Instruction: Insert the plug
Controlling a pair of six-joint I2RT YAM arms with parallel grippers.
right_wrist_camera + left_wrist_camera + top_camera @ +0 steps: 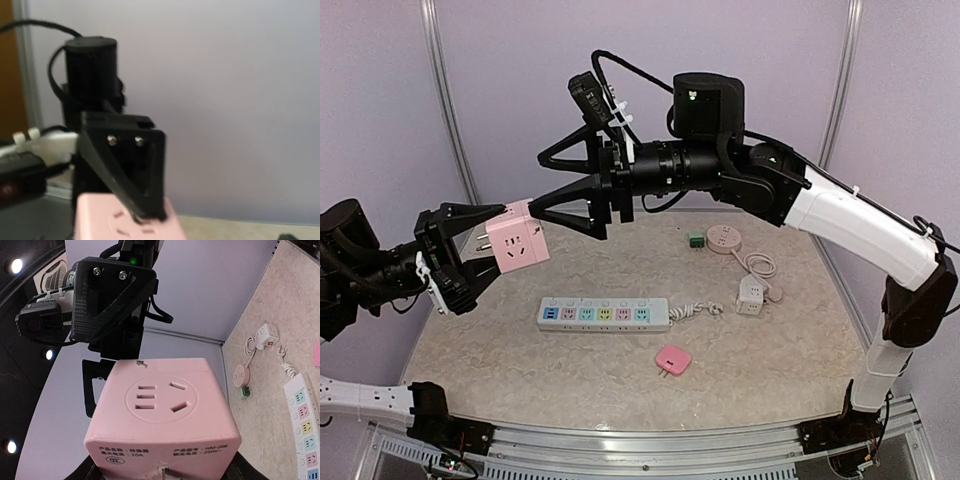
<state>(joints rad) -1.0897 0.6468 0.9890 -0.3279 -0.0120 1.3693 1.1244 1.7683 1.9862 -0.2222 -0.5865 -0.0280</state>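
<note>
The left gripper (498, 238) was clenched on a pink cube adapter (520, 245), holding it in the air above the left part of the tabletop (770, 370), well clear of the surface. One finger pressed on the cube's top and the other on its underside. Two metal prongs stuck out of the cube's left face, toward the left arm's wrist. In the left wrist view, the cube filled the lower half of the picture. Its upward face showed a round recess with slots, and printed lettering ran along the face nearest the camera.

The right gripper (533, 185) hung just beside the cube, on its upper right, with its black fingers (570, 212) spread wide and nothing between them — released. The lower fingertip sat very near the cube's top corner. Whether it touched could not be told, even from the right wrist view, where one finger overlapped the pink top.

Below the cube, a white power strip (605, 314) with pastel sockets lay flat on the tabletop, its cord coiled at its right end. A small flat pink plug (672, 360) lay nearer the arms' bases. Farther right were a white cube socket (750, 296), a round white socket (724, 238) and a small green piece (696, 239) — all well apart from both grippers.
</note>
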